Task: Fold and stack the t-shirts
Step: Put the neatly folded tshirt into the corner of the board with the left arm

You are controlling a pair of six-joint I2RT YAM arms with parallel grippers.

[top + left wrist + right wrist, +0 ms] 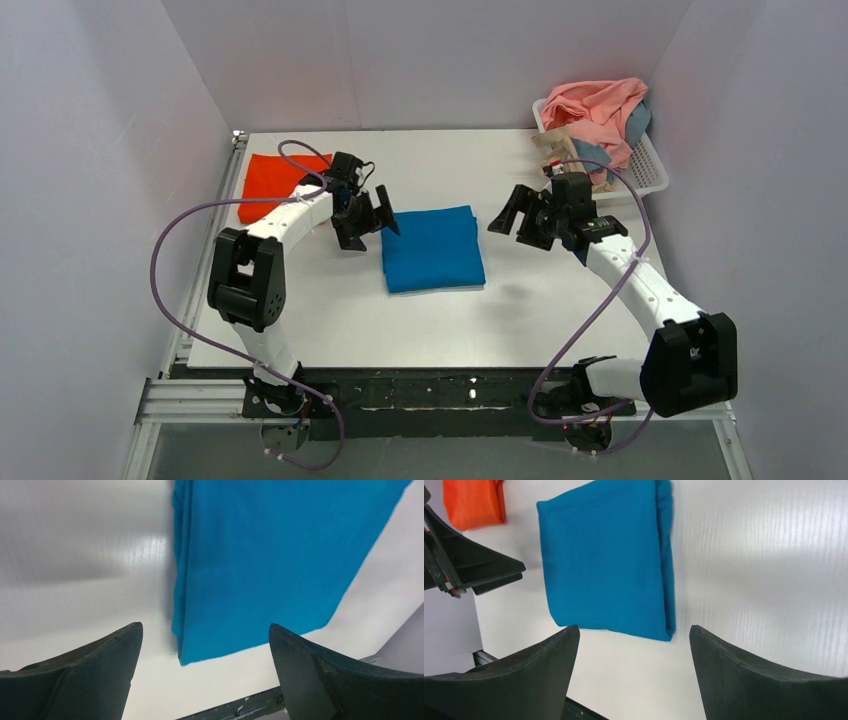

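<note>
A bright blue t-shirt (433, 248) lies folded into a neat rectangle in the middle of the table; it also shows in the left wrist view (260, 560) and the right wrist view (606, 560). A folded orange-red t-shirt (275, 183) lies at the far left and shows in the right wrist view (473, 502). My left gripper (368, 222) is open and empty, just left of the blue shirt. My right gripper (522, 222) is open and empty, just right of it and above the table.
A white lattice basket (648, 163) at the back right holds a heap of pink (598, 110), tan and dusty blue shirts. White walls close in the table on three sides. A black rail runs along the near edge.
</note>
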